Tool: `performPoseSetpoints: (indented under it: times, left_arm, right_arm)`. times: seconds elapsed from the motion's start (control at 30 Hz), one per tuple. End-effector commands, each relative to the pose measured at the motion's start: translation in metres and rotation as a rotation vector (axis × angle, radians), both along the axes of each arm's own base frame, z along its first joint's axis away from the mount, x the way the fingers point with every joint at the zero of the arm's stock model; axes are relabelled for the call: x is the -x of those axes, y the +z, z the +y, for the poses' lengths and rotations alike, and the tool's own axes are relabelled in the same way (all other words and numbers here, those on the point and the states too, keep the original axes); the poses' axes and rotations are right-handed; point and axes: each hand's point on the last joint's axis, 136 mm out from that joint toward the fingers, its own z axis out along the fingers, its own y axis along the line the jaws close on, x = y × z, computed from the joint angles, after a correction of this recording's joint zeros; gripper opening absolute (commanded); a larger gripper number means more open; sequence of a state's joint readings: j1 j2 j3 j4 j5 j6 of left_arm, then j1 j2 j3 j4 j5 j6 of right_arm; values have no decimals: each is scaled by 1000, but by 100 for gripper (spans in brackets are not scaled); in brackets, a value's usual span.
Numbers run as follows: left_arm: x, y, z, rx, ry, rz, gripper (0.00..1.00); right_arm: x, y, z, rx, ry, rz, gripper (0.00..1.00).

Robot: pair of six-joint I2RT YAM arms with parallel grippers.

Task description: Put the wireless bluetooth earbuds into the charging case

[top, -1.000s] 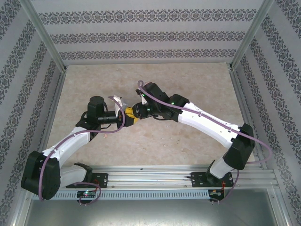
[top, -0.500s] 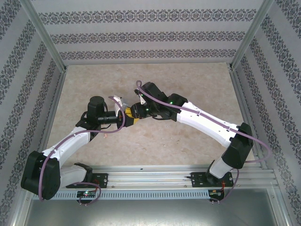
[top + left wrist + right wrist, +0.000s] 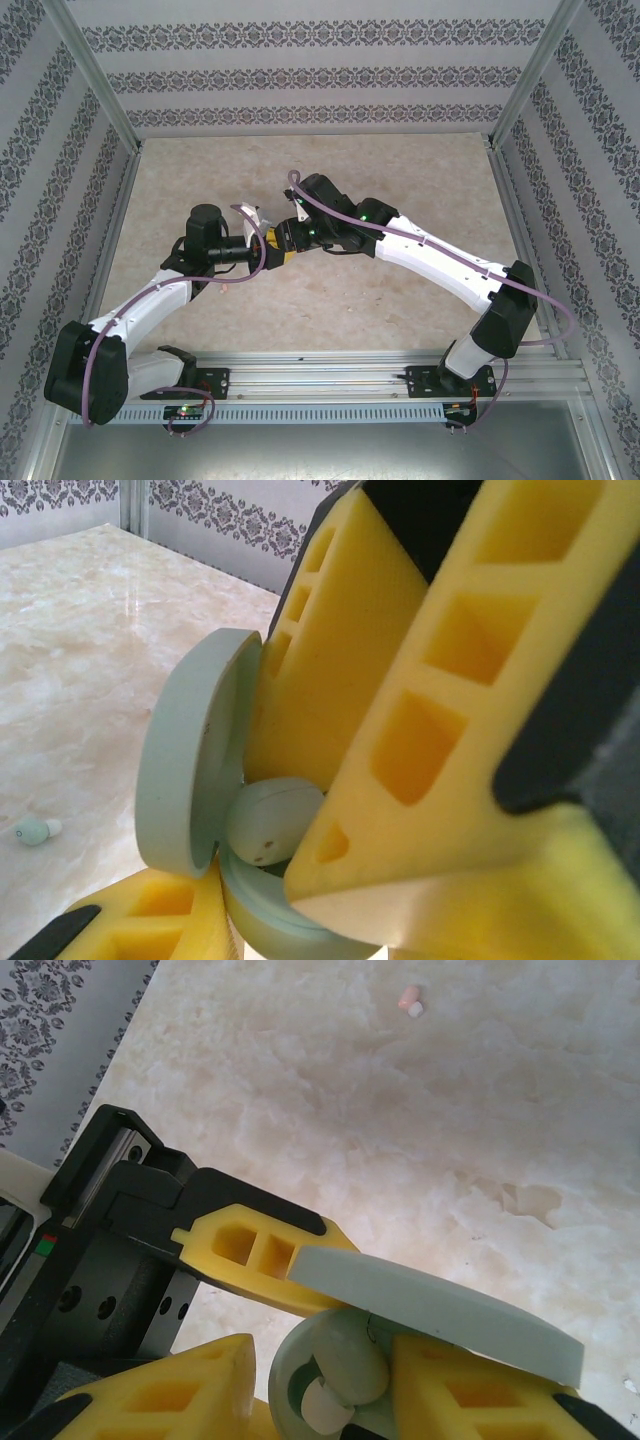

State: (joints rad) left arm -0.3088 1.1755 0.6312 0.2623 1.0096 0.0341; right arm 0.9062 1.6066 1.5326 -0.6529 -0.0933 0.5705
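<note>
My left gripper [image 3: 266, 248] is shut on the base of a mint green charging case [image 3: 262, 912], holding it above the table with its lid [image 3: 190, 755] swung open. A mint earbud [image 3: 350, 1358] rests in a well of the case. My right gripper [image 3: 335, 1392] is open around that earbud, its yellow fingers [image 3: 190, 1390] standing apart, with a gap on the left side. A second mint earbud [image 3: 35, 830] lies loose on the table. A pale pink earbud [image 3: 410, 1002] lies farther off on the table.
The two arms meet over the middle left of the marble-patterned table [image 3: 400, 180]. Patterned walls and metal posts [image 3: 95, 90] enclose the table on three sides. The rail [image 3: 320, 375] with the arm bases runs along the near edge.
My right gripper's fingers have spread apart from the earbud, which now rests in the case. Both arms have barely moved, and the left gripper keeps its hold.
</note>
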Motion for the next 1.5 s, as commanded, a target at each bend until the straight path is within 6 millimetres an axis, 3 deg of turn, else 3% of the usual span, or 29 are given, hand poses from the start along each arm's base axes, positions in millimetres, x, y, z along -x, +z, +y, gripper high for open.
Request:
performPoseSetpoints:
  times: [0.0,0.67,1.47]
  left_arm:
    - [6,21,-6,23,-44,-84,14]
    - [12,21,-4,20,-46,-90,14]
    - [13,20,-4,14,-46,-93,14]
  right_arm:
    - [1,12,1,-18,-7,-6,40]
    - [0,8,-7,-62,-65,68,39]
    - [-11,-3,-22,19,-126,35,19]
